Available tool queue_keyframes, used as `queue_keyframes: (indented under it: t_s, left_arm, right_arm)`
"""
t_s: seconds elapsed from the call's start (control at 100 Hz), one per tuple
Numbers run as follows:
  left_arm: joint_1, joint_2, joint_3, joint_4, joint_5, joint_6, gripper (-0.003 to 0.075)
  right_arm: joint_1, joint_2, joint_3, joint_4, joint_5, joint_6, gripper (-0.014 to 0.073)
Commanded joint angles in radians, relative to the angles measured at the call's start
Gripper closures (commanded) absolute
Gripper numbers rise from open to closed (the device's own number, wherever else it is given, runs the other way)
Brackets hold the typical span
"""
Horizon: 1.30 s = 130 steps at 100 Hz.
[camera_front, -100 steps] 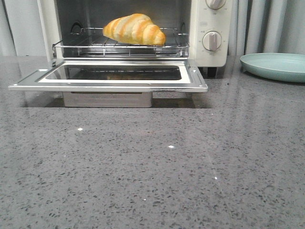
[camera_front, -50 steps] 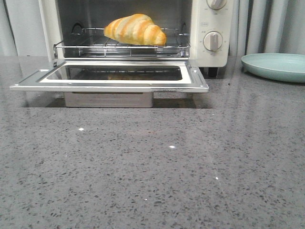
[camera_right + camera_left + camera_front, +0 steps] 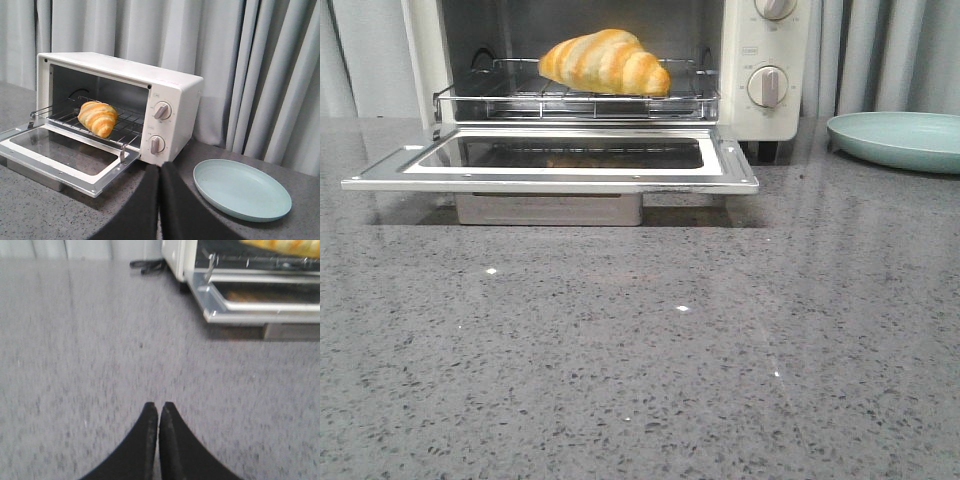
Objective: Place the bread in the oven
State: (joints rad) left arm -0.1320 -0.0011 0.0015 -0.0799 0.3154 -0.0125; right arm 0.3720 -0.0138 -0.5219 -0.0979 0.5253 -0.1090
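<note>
The bread [image 3: 605, 61] lies on the wire rack [image 3: 575, 98] inside the cream-white oven [image 3: 765, 60], whose glass door [image 3: 550, 165] hangs open and flat. The right wrist view shows the bread [image 3: 97, 118] on the rack in the oven [image 3: 170, 100] too. In the left wrist view only a strip of the bread [image 3: 280, 244] and the door corner [image 3: 215, 310] show. My left gripper [image 3: 159, 406] is shut and empty over bare counter, well away from the oven. My right gripper [image 3: 159, 166] is shut and empty, back from the oven's knob side. Neither gripper shows in the front view.
A pale green plate [image 3: 898, 139] sits on the grey speckled counter [image 3: 640, 350] right of the oven, also in the right wrist view [image 3: 241, 189]. Grey curtains [image 3: 260, 75] hang behind. A black cable [image 3: 145, 265] lies beside the oven's far side.
The front view has shifted very slightly; the bread, oven and plate stay where they were.
</note>
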Motion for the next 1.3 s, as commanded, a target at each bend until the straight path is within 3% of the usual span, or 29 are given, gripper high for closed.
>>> queue_keyframes:
  t_s: [0.0,0.23,0.74,0.83,0.92,1.03,1.16,1.29]
  left_arm:
    - [0.024,-0.027,0.022,-0.044,-0.032,-0.017,0.0741]
    - [0.075,-0.027,0.022,-0.054,-0.031,-0.017,0.0741]
    - [0.075,-0.027,0.022,-0.054,-0.031,-0.017,0.0741]
    - [0.075,-0.027,0.022,-0.054,-0.031,-0.017,0.0741]
    - [0.075,-0.027,0.022,-0.054,-0.031,-0.017,0.0741]
    - [0.075,-0.027,0.022,-0.054,-0.031,-0.017,0.0741]
    - [0.075,-0.027,0.022,-0.054,-0.031,-0.017,0.0741]
    - [0.075,-0.027,0.022,-0.054,-0.031,-0.017,0.0741]
  right_arm:
    - [-0.007,-0.004,-0.023,-0.014,-0.075,0.003,0.0641]
    - [-0.007,-0.004,-0.023,-0.014,-0.075,0.003,0.0641]
    - [-0.007,-0.004,-0.023,-0.014,-0.075,0.003,0.0641]
    - [-0.012,-0.004,-0.017,-0.046,-0.001,0.003,0.0641]
    - [-0.046,-0.004,0.052,-0.095,-0.017,0.101,0.0641]
    - [-0.152,-0.004,0.217,-0.172,-0.145,0.261,0.0641]
    - [-0.279,-0.004,0.413,-0.135,-0.305,0.268,0.0641]
    - [-0.347,-0.006,0.544,-0.076,-0.327,0.268,0.0641]
